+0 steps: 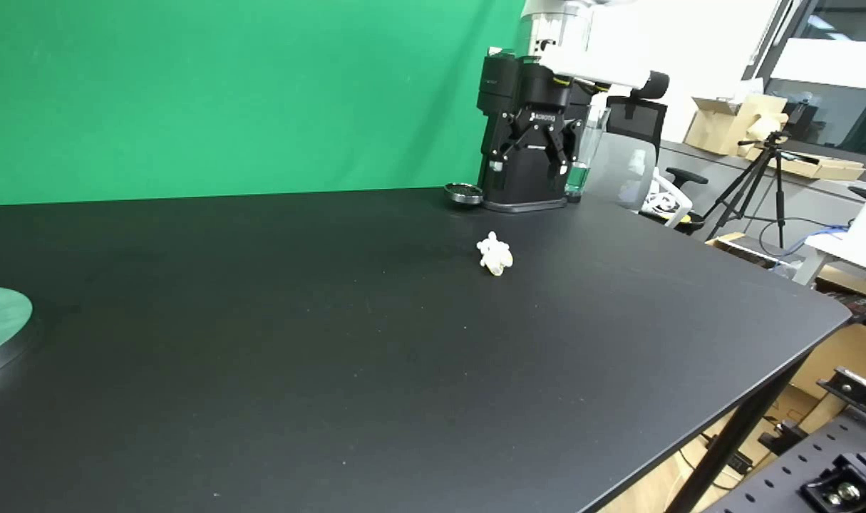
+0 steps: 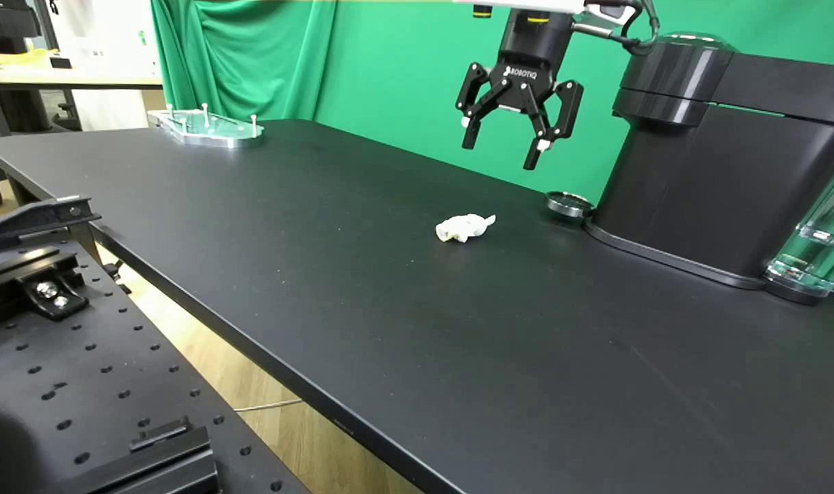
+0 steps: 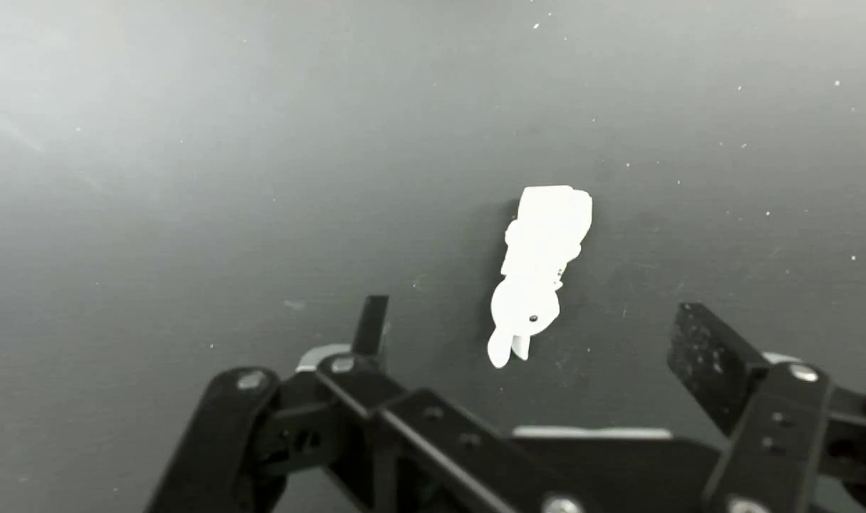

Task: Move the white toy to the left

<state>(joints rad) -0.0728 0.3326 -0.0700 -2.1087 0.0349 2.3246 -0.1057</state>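
Wrist view: the white toy lies on the black table, its two ears pointing to the near side. In an exterior view, the gripper hangs above the table — fingers spread wide, apart from the toy — which lies left of the round tray and the black machine.

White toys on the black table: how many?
1: the white toy lies on the black table, apart from the open gripper and black machine. All three views show this same toy; others could hide behind the machine.
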